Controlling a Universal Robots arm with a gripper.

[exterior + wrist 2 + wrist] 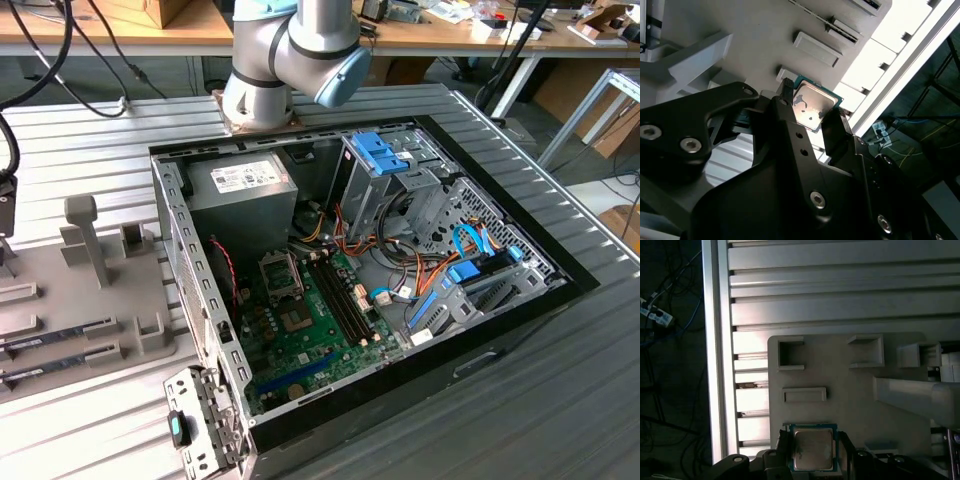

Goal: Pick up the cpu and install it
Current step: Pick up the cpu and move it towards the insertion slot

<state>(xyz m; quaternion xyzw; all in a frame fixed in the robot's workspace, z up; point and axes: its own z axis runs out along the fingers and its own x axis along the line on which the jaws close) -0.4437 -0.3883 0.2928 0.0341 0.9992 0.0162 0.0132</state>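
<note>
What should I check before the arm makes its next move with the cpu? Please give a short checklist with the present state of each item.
1. Grip: the claw has its fingers against two opposite edges of the cpu in both wrist views: ok.
2. Orientation: the cpu's silvery face is turned toward the wrist cameras: ok.
3. Cpu lifted off the grey holder plate: ok.
4. Socket on the green board open and free: looks ok.
5. Access: the case is open, with the board exposed in the exterior view: ok.
</note>
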